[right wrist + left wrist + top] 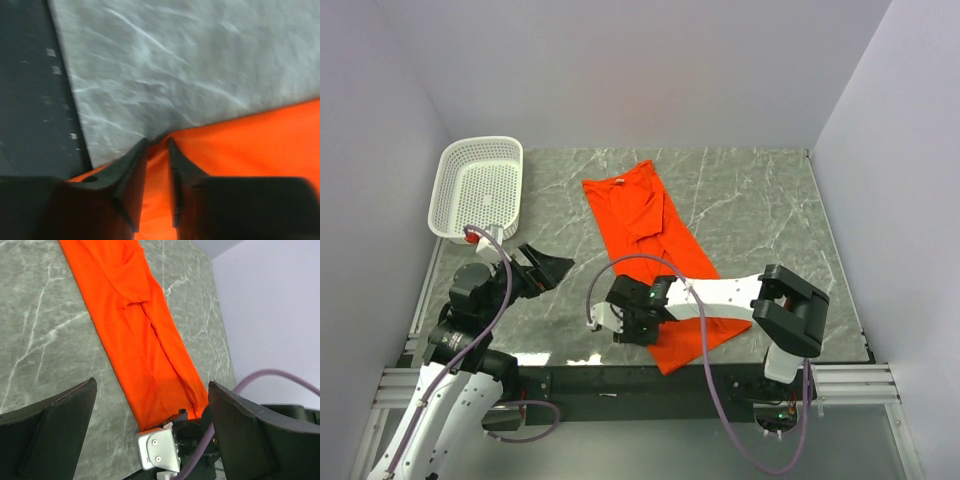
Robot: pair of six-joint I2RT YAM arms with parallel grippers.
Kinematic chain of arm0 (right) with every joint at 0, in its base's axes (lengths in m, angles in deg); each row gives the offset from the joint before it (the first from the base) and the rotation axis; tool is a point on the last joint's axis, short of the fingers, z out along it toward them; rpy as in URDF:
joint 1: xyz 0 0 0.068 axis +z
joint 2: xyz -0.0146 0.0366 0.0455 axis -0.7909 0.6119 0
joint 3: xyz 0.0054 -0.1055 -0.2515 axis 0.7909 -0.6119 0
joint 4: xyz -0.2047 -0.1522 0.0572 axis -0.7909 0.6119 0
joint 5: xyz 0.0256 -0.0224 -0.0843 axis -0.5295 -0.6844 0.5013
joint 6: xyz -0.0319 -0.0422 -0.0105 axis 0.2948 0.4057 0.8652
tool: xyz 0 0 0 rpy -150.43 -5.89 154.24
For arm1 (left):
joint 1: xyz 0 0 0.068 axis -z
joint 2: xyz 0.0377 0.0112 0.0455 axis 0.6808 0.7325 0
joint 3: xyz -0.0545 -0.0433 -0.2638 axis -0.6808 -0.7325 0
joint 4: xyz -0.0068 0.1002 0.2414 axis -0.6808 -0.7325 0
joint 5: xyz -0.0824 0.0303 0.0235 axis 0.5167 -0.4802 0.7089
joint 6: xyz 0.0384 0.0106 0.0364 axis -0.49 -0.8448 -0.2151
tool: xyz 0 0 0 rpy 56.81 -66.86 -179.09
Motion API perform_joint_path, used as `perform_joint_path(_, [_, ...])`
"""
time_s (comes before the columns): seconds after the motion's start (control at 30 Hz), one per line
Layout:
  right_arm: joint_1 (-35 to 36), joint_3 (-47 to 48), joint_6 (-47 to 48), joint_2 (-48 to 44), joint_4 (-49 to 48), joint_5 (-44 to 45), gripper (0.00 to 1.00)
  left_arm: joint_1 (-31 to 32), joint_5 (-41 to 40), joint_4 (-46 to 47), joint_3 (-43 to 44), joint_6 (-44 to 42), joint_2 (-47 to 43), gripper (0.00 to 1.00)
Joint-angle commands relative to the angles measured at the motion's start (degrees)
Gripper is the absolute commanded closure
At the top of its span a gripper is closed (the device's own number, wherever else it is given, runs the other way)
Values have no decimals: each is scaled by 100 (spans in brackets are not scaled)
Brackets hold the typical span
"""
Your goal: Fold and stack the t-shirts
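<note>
t-shirt: one bright orange-red t-shirt (650, 235) lies flat on the bench (760, 200) as a long narrow strip.
direction of t-shirt: it runs slantwise from the far middle of the bench to the near edge, and the near end is more to the right.
far end of t-shirt: a short sleeve lies folded over the body; the neckline is at the far edge.
near end of t-shirt: it reaches the dark front rail, and part of it is hidden under the right arm.
right claw (157, 142): it is low at the near left corner of the t-shirt, and the tips touch the edge of the fabric.
state of right claw: narrow, with only a thin gap; in the right wrist view orange fabric sits between the two fingers (127, 175), but it is not pinched.
left claw (545, 268): it is over bare marble to the left of the t-shirt, apart from it and pointing toward it.
state of left claw: wide; the two black fingers (55, 430) stand far apart and nothing is between them.
basket (480, 185): white and perforated, at the far left corner of the bench, just beyond the left claw and well apart from the t-shirt.
cable (705, 330): a purple cable loops above the right arm and crosses over the near part of the t-shirt.
bench surface: grey-green marble with white veins.
</note>
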Motion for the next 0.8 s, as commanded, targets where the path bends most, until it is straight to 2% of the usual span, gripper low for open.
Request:
perform_joint_path(0.0, [17,358,239,-12,571,-688,58,-21,381,231,356,-397,70,1])
perform_joint_path(0.07, [-123,298,607,-337,816,-635,47,-21,678,292,391,-581,105,1])
perform_joint_path(0.1, [-498,245,827,-765,957,-792,37,-21,828,318,382,-643,140,2])
perform_joint_path(0.17, [-1009,44,1492,-1276,1344,-1293,30,-21,1171,685,269,-766,158,3])
perform_joint_path(0.2, [-1603,-53,1680,-1810,1432,-1338,26,-12,1642,914,181,-749,141,3])
perform_joint_path(0.27, [-2195,-333,2197,-2392,1599,-1330,23,5,2014,1328,-73,-583,158,2])
perform_joint_path(0.3, [-2494,-440,2331,-2995,1609,-1321,18,40,2216,1582,-110,-565,263,3])
perform_joint_path(0.33, [-3089,-536,2471,-3306,1600,-1329,16,214,2236,1593,-93,-599,368,3])
perform_joint_path(0.4, [-3655,-914,2683,-4261,1215,-1347,9,627,2061,1480,12,-845,824,4])
perform_joint_path(0.43, [-4301,-1081,2744,-4580,1004,-1443,6,1299,1634,1470,100,-924,1009,5])
perform_joint_path(0.47, [-4629,-1456,3084,-4905,611,-1653,3,1706,1395,1470,162,-1090,1446,7])
perform_joint_path(0.5, [-4990,-1599,3375,-5300,555,-2220,0,2145,1088,1488,232,-1187,1694,7])
perform_joint_path(0.53, [-5245,-1653,3682,-5304,693,-2522,0,3177,406,1479,433,-1310,1966,8])
perform_joint_path(0.6, [-5958,-1706,4544,-4990,1343,-3380,0,4333,-537,1339,732,-1933,2906,8])
perform_joint_path(0.63, [-6204,-1698,4930,-4849,1641,-3612,1,5348,-1255,1243,995,-2205,3240,9])
perform_joint_path(0.67, [-6658,-1611,5804,-4691,2323,-3789,3,5767,-1584,1198,1102,-2695,3852,9])
perform_joint_path(0.7, [-6985,-1549,6239,-4367,2669,-3973,4,6363,-1831,1189,1190,-2865,4154,9])
perform_joint_path(0.73, [-7241,-1479,6678,-4172,3020,-4166,5,6551,-2068,1198,1304,-2998,4410,8])
perform_joint_path(0.77, [-7539,-1339,7631,-3979,3763,-4177,7,6684,-2236,1389,1331,-3260,4847,10])
